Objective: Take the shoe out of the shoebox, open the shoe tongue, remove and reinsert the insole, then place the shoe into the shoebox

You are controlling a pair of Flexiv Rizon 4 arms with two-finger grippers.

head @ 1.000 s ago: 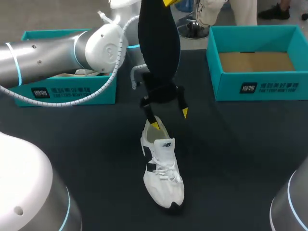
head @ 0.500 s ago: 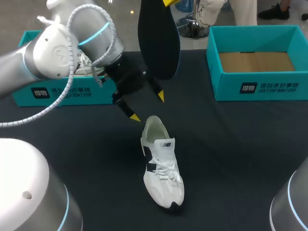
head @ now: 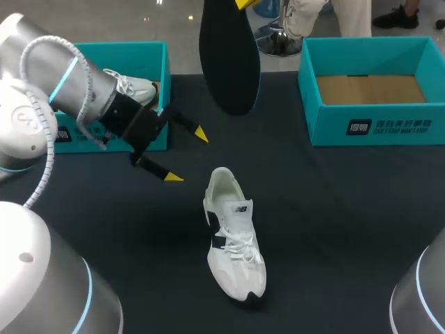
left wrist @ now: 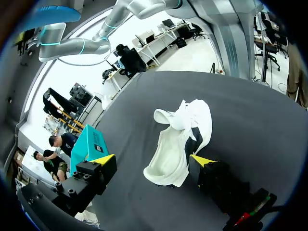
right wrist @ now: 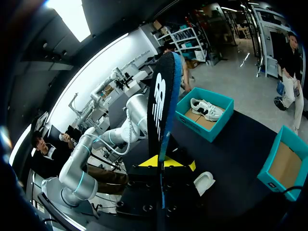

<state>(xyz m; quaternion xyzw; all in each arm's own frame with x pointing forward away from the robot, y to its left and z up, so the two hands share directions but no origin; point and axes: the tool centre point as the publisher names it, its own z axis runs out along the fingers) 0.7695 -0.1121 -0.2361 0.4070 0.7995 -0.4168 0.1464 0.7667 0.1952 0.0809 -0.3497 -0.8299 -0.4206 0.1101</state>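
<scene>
Insole's out, sneaker's sitting on the table

The white sneaker (head: 233,240) stands upright on the dark table (head: 334,223), laces done up and its mouth gaping. The left gripper (head: 186,156) hovers just off the sneaker's heel on its left side, fingers spread wide with nothing in them. The black insole (head: 229,56) hangs in the air past the sneaker's heel, with the right gripper (right wrist: 166,162) clamped tight on one end. Beyond the sneaker to the left is a teal shoebox (head: 164,69) with a second white shoe (head: 132,85) inside. Beyond it to the right is an empty shoebox (head: 375,129), its cardboard floor showing.
</scene>
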